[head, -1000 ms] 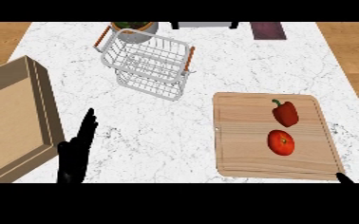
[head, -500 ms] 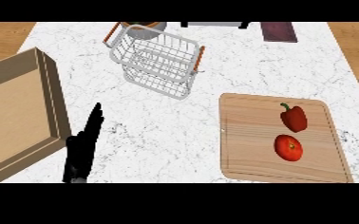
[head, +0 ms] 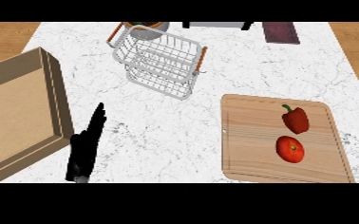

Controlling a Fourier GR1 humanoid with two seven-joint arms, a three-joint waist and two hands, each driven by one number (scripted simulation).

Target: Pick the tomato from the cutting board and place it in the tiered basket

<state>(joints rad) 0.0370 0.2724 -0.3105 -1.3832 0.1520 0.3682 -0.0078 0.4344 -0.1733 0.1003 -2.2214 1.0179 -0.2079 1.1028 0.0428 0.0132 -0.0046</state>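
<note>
Compared with the view a second earlier, everything on the table (head: 280, 71) sat slightly further right in the head view, and the dark fingertip noted at the lower right edge no longer showed; the right hand was out of sight. The left hand (head: 82, 149) lay at the lower left, fingers straight and together, pointing away, holding nothing, just beside a wooden tray (head: 28, 104) and well apart from the task's things. It appeared to be at rest. The tomato (head: 290, 149) lay on the cutting board (head: 249, 137) at the right, in the nearer half, close to a red pepper (head: 296, 118) that lay beyond it; the two were near but not touching. The tiered basket (head: 165, 59), white wire with brown handles, stood towards the far side of the table, left of the board and well apart from it, with nothing seen in its tiers. Judgement: the task stood at its opening step, the approach to the tomato, with no grasp made. The next move would call for the right hand, the nearer one, to come in over the board and close round the tomato without disturbing the pepper, then carry it left and away to the basket.
</note>
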